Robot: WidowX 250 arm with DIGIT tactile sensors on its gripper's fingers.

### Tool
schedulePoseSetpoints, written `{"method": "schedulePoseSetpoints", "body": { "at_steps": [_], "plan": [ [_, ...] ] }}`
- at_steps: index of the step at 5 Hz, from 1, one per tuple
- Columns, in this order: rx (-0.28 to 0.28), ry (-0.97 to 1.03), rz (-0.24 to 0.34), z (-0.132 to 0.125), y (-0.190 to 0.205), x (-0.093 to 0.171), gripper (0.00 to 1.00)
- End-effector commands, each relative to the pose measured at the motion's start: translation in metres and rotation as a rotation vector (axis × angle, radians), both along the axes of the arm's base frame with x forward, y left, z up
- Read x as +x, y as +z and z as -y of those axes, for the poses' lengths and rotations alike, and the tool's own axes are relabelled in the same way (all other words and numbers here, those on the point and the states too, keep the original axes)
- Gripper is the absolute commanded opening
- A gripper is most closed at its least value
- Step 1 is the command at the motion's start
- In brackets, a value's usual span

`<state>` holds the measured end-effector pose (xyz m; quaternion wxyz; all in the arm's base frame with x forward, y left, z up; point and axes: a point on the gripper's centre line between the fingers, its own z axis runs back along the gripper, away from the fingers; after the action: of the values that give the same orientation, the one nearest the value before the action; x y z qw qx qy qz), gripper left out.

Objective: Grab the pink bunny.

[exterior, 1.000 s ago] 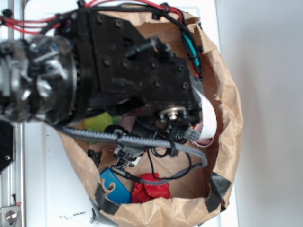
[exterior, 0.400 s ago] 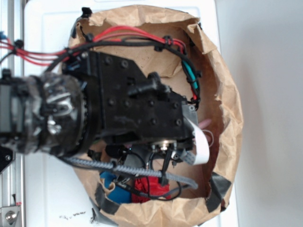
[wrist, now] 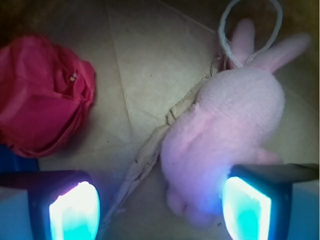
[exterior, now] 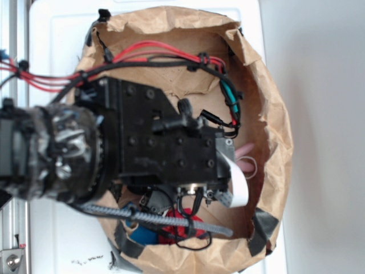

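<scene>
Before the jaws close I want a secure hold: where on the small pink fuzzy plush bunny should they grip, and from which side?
Grip the pink fuzzy plush bunny across its rounded belly, from straight above. It lies flat, the belly is its widest, softest part, and the open gripper sits too far left, so probably shift right first. Avoid the thin ears and white loop.

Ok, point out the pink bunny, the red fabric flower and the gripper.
pink bunny (wrist: 225, 135), wrist view, body.
red fabric flower (wrist: 42, 95), wrist view, centre folds.
gripper (wrist: 160, 207), wrist view, between its fingertips.
</scene>
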<state>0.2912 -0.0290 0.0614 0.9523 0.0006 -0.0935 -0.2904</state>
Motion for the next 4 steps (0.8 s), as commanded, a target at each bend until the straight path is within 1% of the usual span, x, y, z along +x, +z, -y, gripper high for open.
{"method": "schedulePoseSetpoints", "body": {
  "at_steps": [1,2,3,4],
  "plan": [
    [0.02,0.076,0.084,0.009,0.009,0.018,1.0],
    [0.022,0.125,0.098,0.004,0.012,0.03,1.0],
    [0.016,0.123,0.09,0.003,0.014,0.036,1.0],
    [0.025,0.133,0.099,0.001,0.014,0.041,1.0]
  ]
}}
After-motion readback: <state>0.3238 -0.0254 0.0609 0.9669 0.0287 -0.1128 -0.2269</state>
